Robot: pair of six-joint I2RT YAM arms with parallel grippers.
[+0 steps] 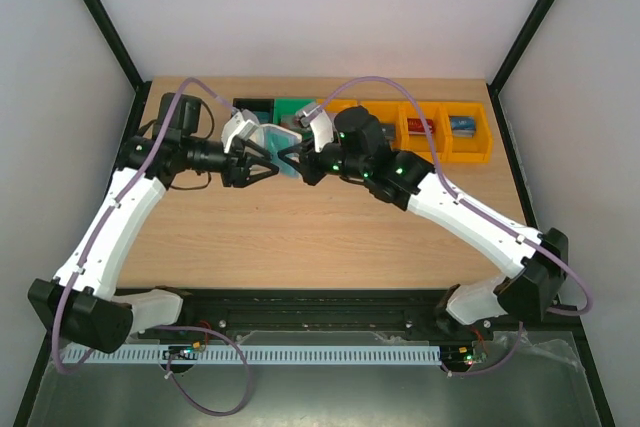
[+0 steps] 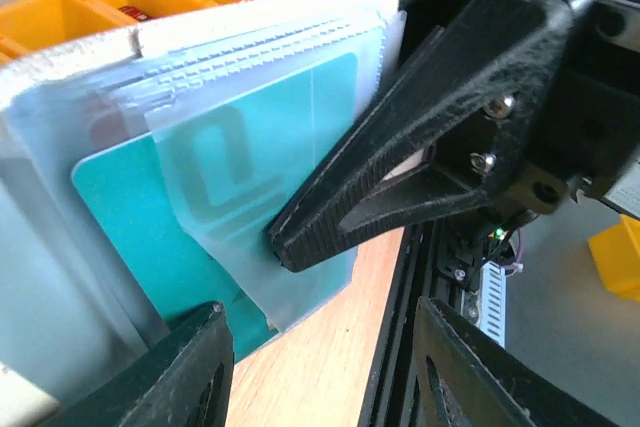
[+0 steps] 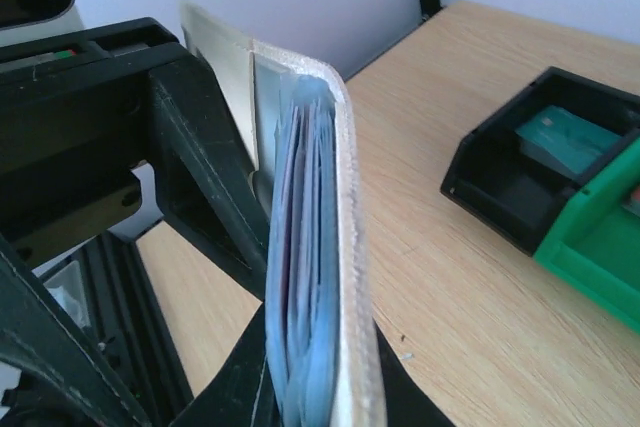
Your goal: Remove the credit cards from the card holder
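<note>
Holder [image 2: 250, 17] is pinched in the closed right hand [image 1: 292, 159]; the teal card [image 2: 130, 207], likely stiff and slick, is offered corner-first to the half-open, empty left hand [image 2: 320, 367].

No text, brand or number can be read in any view; centre of the left wrist view, the teal card [image 2: 120, 207] shows a pale looped mark through the sleeve [image 2: 300, 137], too blurred to tell letter from digit; upper right of the top view, the cards [image 1: 461, 125] in the bins [image 1: 470, 155] are too small to read.
</note>
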